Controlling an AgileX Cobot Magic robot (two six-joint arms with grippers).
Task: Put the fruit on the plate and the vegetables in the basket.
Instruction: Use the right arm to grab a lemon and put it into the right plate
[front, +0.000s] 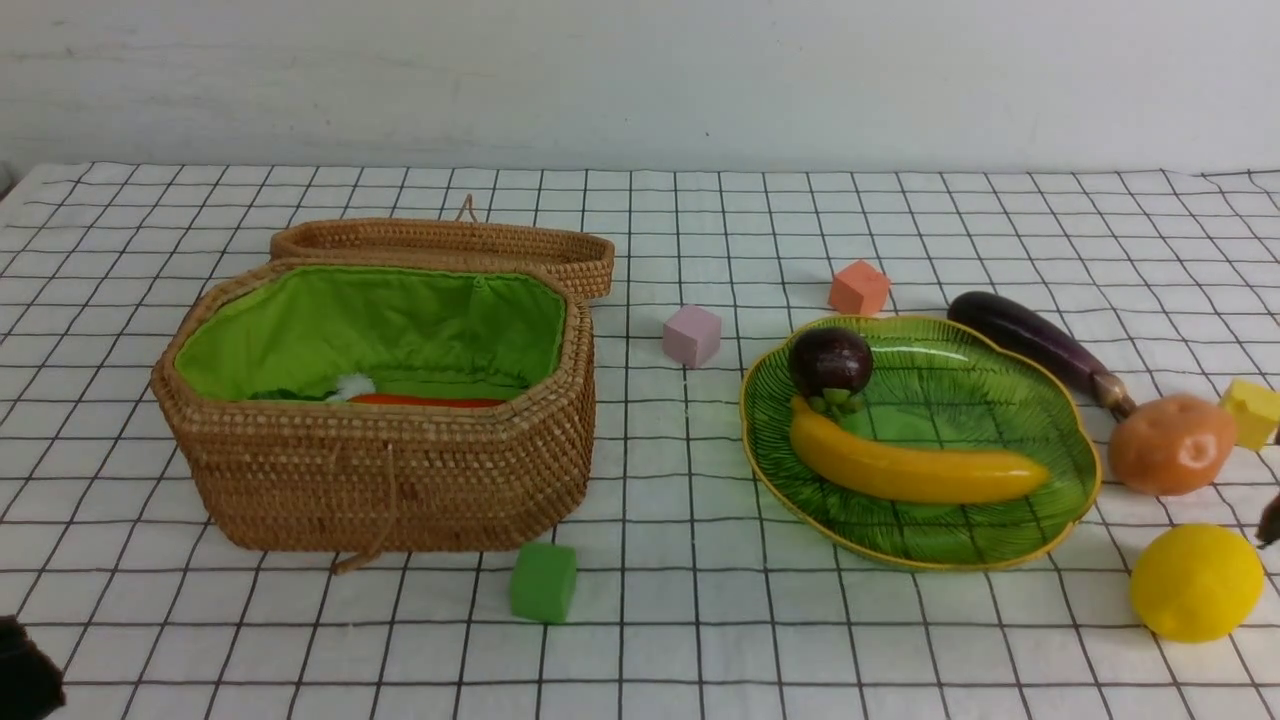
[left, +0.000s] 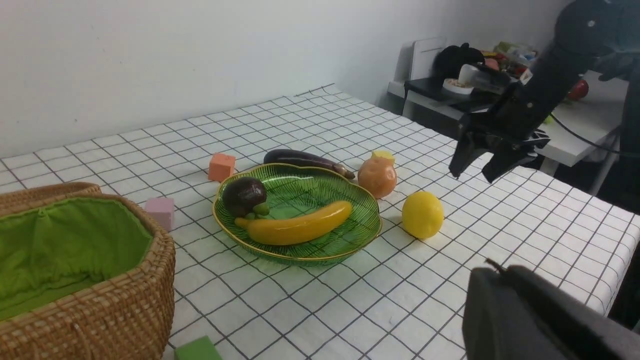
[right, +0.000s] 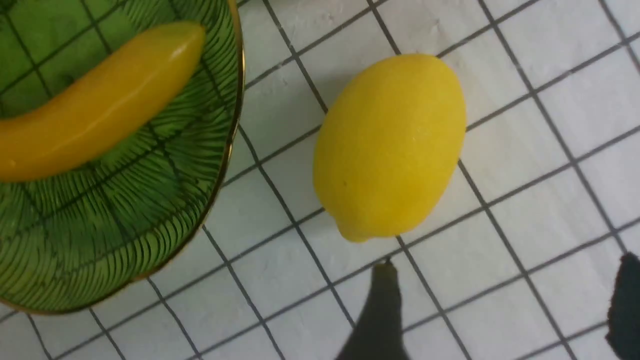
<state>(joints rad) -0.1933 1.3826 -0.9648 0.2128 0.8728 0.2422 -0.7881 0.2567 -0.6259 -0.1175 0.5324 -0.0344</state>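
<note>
Desk (left: 595, 117) behind right hand (left: 470, 176) shows only from left wrist.

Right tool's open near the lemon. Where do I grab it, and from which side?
Come straight down with the right tool and close across the fat middle of the lemon. It lies on its side on the cloth. The tapered nub end would likely slip, and bare cloth separates it from the rim of the plate.

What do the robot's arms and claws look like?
They're black. The right arm is a thick round tube with a thin black cable trailing off it, ending in the right gripper with two flat pointed fingers. The left gripper looks like a chunky dark block.
</note>
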